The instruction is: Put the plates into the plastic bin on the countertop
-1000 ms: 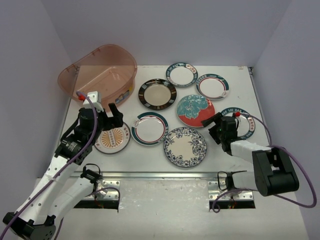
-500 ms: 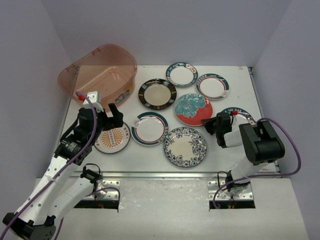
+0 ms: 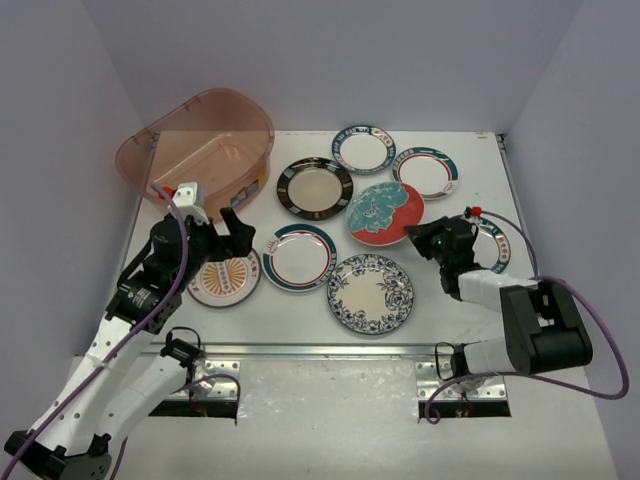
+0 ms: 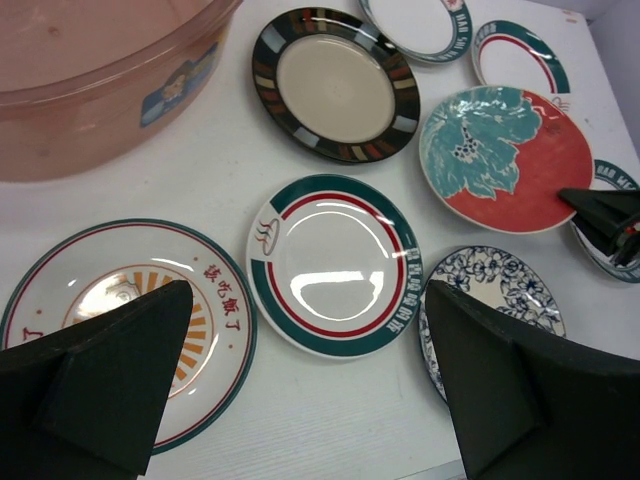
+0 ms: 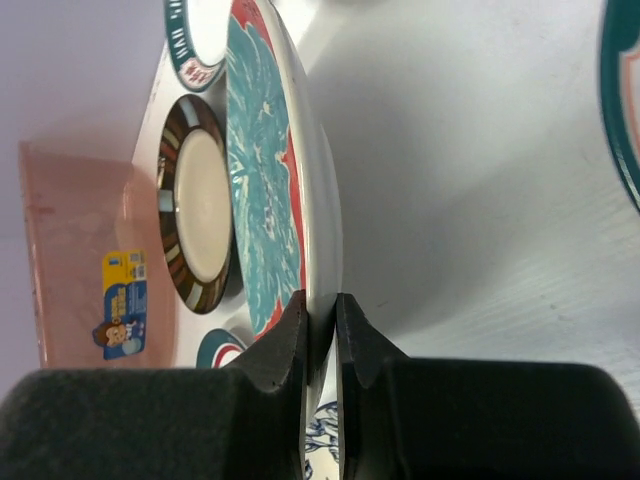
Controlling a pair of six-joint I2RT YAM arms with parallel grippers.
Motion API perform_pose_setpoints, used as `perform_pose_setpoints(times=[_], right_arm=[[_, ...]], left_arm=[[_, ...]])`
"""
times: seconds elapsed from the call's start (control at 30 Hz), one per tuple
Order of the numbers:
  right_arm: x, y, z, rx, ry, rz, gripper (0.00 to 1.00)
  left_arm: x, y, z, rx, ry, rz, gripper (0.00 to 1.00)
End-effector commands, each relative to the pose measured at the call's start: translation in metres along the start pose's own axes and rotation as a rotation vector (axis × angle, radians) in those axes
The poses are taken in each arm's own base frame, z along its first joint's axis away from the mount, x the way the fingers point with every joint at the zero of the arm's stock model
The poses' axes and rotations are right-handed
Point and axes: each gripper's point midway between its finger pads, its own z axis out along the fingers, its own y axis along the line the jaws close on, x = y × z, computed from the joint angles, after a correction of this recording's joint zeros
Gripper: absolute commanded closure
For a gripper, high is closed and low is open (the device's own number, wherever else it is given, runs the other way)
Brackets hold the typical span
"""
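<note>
My right gripper [image 3: 420,238] [image 5: 320,305] is shut on the near rim of the red-and-teal plate [image 3: 385,212] [image 5: 265,170], which is tilted up off the countertop [image 3: 300,312]. My left gripper [image 3: 222,232] [image 4: 308,300] hangs open above the gap between the orange sunburst plate [image 3: 224,276] [image 4: 130,310] and a teal-rimmed plate [image 3: 298,257] [image 4: 335,265], holding nothing. The plastic bin [image 3: 200,150] [image 4: 80,110] stands at the back left with no plate visible inside it. The black-rimmed plate [image 3: 314,187] and the blue floral plate [image 3: 371,292] lie flat.
Two more teal-rimmed plates [image 3: 363,149] [image 3: 426,174] lie at the back. Another [image 3: 497,248] is partly hidden under the right arm. White walls close in on the left, back and right. A metal edge [image 3: 320,349] runs along the front.
The right gripper closed on the red-and-teal plate's rim and raised it, shifting it slightly back and left. The right arm's elbow swung about. The left arm barely moved.
</note>
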Motion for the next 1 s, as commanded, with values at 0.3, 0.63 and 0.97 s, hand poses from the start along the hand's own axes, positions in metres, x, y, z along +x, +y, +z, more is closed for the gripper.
perform_pose_setpoints(times=[0.3,0.63,0.97], right_arm=[[-0.047,0.184,-0.081,-0.529,0.031,-0.125,1.00],[-0.007,0.251,-0.143,-0.850,0.448,-0.216,1.00],[0.005,0.261,-0.168,-0.958,0.568,-0.230,1.00]], left_arm=[[-0.030,-0.101,0.021,0.441,0.049,-0.158,0.00],[-0.051,-0.131,0.059,0.514,0.083,-0.201,0.00],[-0.052,-0.153,0.074,0.610,0.141,-0.229,0.74]])
